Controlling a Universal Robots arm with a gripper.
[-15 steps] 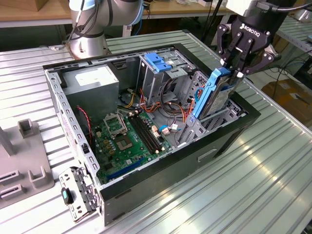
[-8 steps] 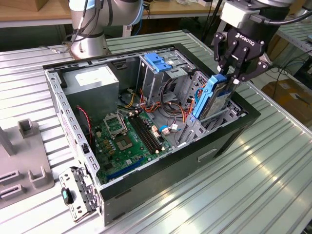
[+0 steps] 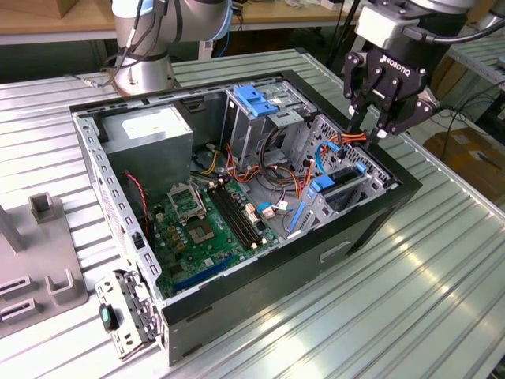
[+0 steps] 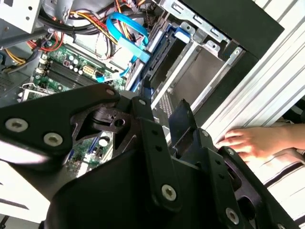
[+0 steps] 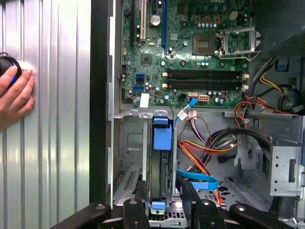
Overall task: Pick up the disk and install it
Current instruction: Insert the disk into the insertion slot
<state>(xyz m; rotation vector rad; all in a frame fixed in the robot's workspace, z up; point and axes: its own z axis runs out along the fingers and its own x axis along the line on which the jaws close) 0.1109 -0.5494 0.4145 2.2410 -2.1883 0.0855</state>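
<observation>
My claw [image 3: 369, 133] hung in the upper right of the exterior view, its fingers pointing down and parted, holding nothing. The disk [image 3: 347, 179] stood on edge just below my fingertips. It was already down inside the metal drive bay [image 3: 339, 200] at the exterior view's right end of the open computer case [image 3: 276, 278], with its blue rails showing at both ends. In the first wrist view the disk sat in line with the gap between my two fingers [image 5: 141, 191], one finger to each side of it; I could not tell whether either touched it. The green motherboard [image 3: 207, 229] lay to the lower left of the bay, with orange and blue cables between them. A person's hand [image 5: 15, 93] rested on the ribbed metal table [image 3: 418, 300] beside the case.
</observation>
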